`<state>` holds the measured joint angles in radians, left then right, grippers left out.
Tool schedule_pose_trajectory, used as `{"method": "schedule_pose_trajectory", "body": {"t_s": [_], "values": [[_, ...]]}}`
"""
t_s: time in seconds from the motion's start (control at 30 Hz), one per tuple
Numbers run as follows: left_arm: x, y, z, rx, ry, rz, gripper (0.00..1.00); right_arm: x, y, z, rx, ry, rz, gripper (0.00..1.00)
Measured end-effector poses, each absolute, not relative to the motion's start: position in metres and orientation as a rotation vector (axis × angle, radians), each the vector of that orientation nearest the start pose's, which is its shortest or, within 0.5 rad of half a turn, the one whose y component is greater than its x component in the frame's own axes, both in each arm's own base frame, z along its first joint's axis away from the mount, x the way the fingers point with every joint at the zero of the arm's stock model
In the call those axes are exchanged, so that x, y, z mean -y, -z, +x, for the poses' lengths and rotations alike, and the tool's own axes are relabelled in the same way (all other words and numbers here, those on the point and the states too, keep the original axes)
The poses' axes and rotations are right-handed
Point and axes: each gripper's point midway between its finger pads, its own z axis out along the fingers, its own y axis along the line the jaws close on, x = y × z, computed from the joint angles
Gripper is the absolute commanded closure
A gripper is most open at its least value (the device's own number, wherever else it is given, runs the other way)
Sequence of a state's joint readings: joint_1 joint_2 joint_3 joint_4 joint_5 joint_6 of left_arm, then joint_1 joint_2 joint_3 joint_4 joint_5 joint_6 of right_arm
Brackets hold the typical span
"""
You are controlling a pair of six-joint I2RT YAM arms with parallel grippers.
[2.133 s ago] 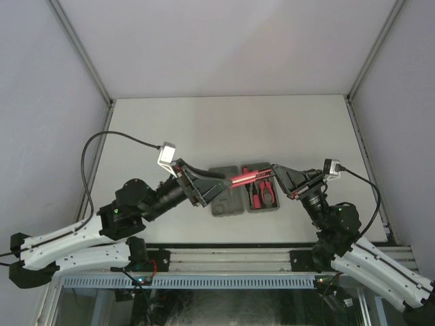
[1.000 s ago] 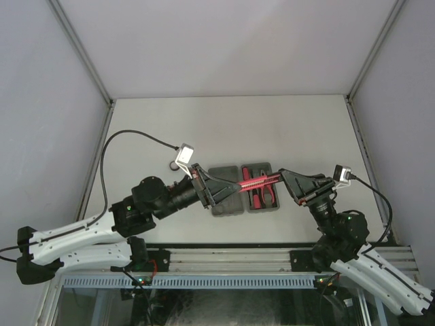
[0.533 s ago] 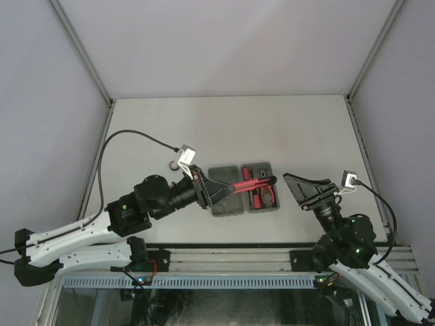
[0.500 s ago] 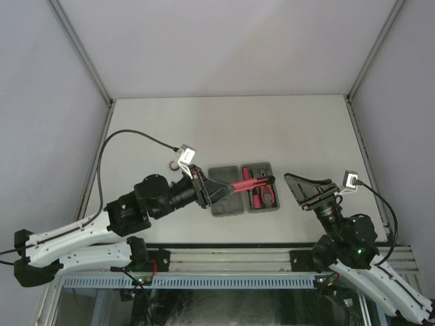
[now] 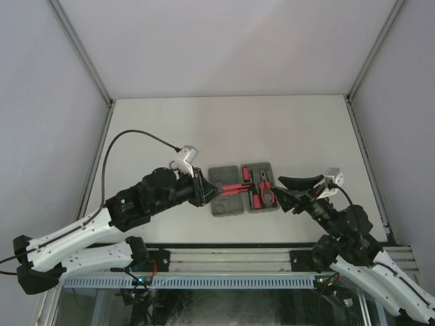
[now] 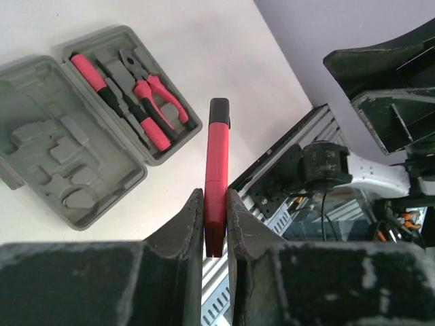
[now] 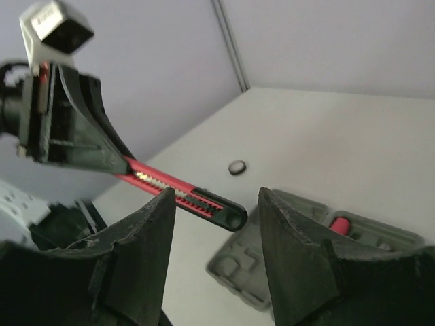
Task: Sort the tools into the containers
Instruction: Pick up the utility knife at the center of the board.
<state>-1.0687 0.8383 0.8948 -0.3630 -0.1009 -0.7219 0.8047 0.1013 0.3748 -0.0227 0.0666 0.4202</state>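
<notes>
**Left gripper pinches red tool over the trays; right gripper partly open and empty**

The left gripper (image 6: pixel 215 197) is pressed onto the red tool (image 6: pixel 218 163), clamping it near one end. The rest of the tool juts straight out past the fingertips and ends in a black tip. From above, the tool hangs over the left tray (image 6: pixel 41 197), with its black tip reaching past the seam where the two trays meet. It touches neither tray, as far as the views show.

The right gripper (image 7: pixel 215 204) is partly open with nothing between its fingers (image 7: pixel 139 244). It sits just beside the outer edge of the right tray (image 6: pixel 182 134) and faces the tool's free end. In its own wrist view the black tip appears in the gap between the fingers, but farther off and apart from them.

The left tray holds only its moulded recesses. The right tray holds the pliers (image 6: pixel 155 88) and red-handled screwdrivers (image 6: pixel 88 68), lying side by side. The ring (image 7: pixel 236 167) rests on the table beyond the trays, apart from both grippers.
</notes>
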Motion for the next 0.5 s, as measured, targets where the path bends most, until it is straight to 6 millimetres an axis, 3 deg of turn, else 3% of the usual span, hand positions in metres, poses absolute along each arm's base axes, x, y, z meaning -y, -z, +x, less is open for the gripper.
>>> {"method": "schedule_pose_trajectory", "body": {"t_s": [0.13,0.33,0.5], "values": [[0.281,-0.266,0.142,-2.069,1.063,0.312,1.00,-0.181,-0.271,0.157,-1.439,-0.883,-0.400,0.49],[0.284,-0.258,0.139,-2.103,1.054,0.348,1.00,-0.189,-0.262,0.163,-1.541,-0.771,-0.560,0.52],[0.284,-0.258,0.138,-2.104,1.061,0.354,1.00,-0.198,-0.233,0.165,-1.655,-0.747,-0.647,0.53]]}}
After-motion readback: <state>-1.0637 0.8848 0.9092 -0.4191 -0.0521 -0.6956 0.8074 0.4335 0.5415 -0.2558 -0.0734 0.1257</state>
